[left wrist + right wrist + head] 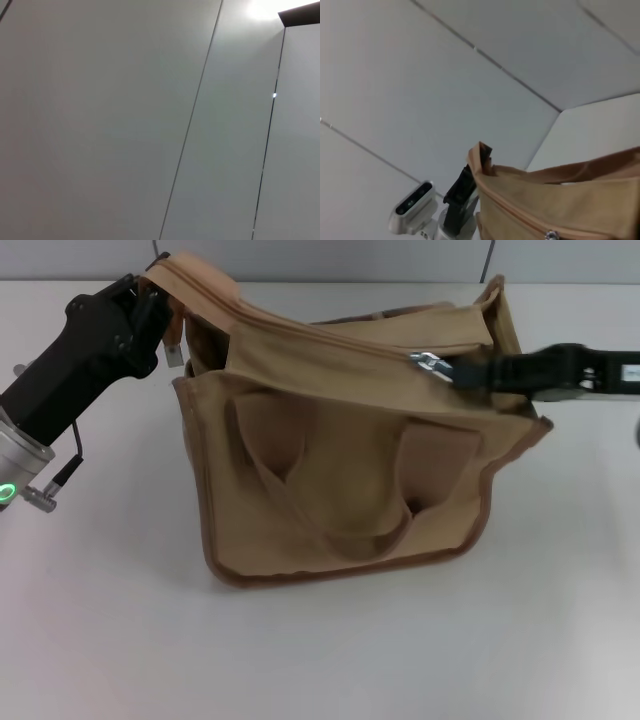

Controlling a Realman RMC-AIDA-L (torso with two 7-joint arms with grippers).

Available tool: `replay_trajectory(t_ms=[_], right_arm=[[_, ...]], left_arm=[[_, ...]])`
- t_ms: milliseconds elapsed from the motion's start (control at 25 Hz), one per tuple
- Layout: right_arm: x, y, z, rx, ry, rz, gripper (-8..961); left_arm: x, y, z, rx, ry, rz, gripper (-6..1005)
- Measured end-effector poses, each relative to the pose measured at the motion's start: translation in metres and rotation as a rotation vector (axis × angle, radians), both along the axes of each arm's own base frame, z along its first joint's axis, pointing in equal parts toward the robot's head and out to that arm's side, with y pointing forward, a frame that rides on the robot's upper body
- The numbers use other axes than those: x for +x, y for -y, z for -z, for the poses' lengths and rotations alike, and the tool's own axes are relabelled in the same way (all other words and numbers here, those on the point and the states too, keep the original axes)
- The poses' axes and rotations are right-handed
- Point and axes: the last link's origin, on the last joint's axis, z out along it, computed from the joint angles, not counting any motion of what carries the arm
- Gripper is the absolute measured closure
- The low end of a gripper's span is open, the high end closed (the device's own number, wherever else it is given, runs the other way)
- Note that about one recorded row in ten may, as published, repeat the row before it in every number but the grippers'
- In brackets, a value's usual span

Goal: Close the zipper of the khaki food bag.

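Note:
The khaki food bag [340, 470] stands on the white table, handles hanging on its front. Its zipper [310, 328] runs along the top panel from the left end toward the silver pull tab [427, 362] on the right part. My right gripper [450, 370] reaches in from the right and is shut on the pull tab. My left gripper [163, 302] is at the bag's top left corner, shut on the fabric there and holding it raised. The right wrist view shows the bag's top [580, 195], the zip line [520, 220] and the left gripper [462, 197] at the far end.
The white table [110, 620] extends around the bag. A grey panelled wall [125, 125] fills the left wrist view and stands behind the table.

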Motion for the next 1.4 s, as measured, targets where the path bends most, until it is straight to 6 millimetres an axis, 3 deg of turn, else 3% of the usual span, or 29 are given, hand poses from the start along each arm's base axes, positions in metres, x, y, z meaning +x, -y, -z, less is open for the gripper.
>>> replay_trajectory(t_ms=[200,520,920,1160,1400], right_arm=[[0.025,0.013,-0.013,0.041,-0.007,0.05,949],[0.049,0.028,-0.031,0.116,-0.037,0.085,950],[0.063,0.04,-0.042,0.185,-0.054,0.072,953],[0.061,0.043,-0.04,0.165,-0.058,0.061,864],[0.06,0.044,-0.039,0.176,-0.059,0.028,584]], left_arm=[[0.0,-0.003,0.001,-0.004,-0.005,-0.011,971],[-0.003,-0.008,0.003,-0.005,-0.019,-0.048,971],[-0.003,-0.008,0.004,0.032,-0.05,-0.038,971],[-0.011,-0.011,-0.03,0.154,-0.062,-0.034,971],[-0.021,-0.009,-0.059,0.254,-0.08,-0.057,768]])
